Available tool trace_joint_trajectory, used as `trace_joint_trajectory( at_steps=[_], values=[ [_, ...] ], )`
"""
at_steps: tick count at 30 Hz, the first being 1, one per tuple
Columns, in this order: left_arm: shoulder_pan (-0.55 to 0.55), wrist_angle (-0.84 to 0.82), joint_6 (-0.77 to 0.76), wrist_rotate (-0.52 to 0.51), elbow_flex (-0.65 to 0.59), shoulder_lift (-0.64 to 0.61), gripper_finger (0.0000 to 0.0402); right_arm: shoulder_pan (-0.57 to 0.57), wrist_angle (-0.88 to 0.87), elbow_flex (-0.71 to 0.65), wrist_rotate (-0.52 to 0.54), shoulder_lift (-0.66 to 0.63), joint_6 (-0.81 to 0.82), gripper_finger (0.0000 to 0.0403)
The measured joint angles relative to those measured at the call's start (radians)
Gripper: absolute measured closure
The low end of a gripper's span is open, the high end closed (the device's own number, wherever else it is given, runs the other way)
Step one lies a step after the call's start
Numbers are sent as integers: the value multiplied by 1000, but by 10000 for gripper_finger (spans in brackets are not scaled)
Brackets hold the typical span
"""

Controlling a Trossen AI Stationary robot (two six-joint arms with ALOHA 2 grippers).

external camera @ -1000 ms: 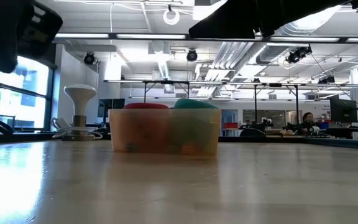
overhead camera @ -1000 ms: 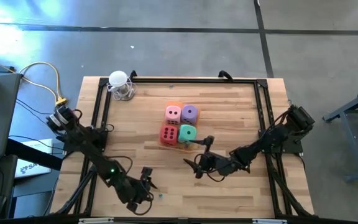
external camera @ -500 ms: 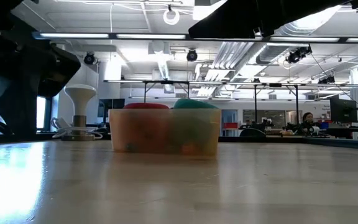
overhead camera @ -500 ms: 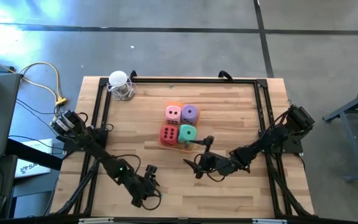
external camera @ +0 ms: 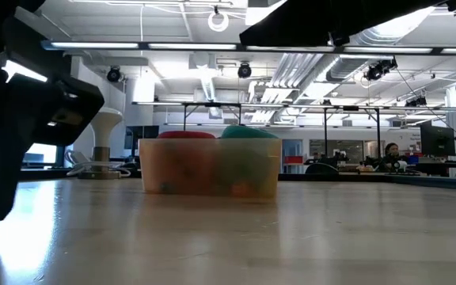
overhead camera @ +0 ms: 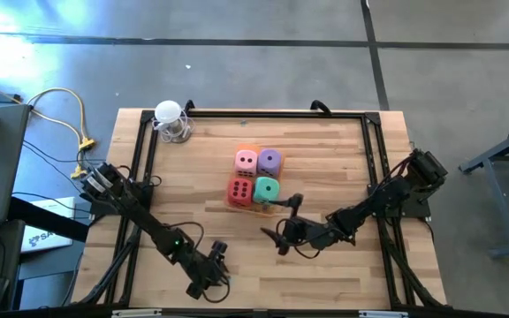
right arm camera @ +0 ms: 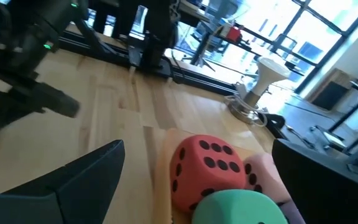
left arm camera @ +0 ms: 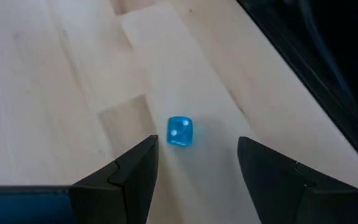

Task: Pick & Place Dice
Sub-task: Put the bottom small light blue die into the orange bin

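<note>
Your left gripper (left arm camera: 194, 152) hangs parted over the small blue die (left arm camera: 179, 131); it looks hard, light and slippery, so pinch two opposite flat faces squarely, while the right gripper (overhead camera: 281, 228) waits wide open beside the foam dice (overhead camera: 254, 177).

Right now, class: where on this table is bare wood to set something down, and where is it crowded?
Free: the far right corner beyond the purple die, and the strip between the white stand and the tray. Crowded: the near edge, where the left gripper straddles a small blue die, and around the right gripper.
</note>
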Motion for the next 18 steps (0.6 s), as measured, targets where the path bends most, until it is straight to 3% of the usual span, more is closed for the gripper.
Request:
trace_joint_trajectory(
  at_steps=[5,18],
  values=[
    [3,6,54,3,0,0,190,0,0,0,-45,0,1,3],
    [56,2,118,100,0,0,190,0,0,0,-45,0,1,3]
  ],
)
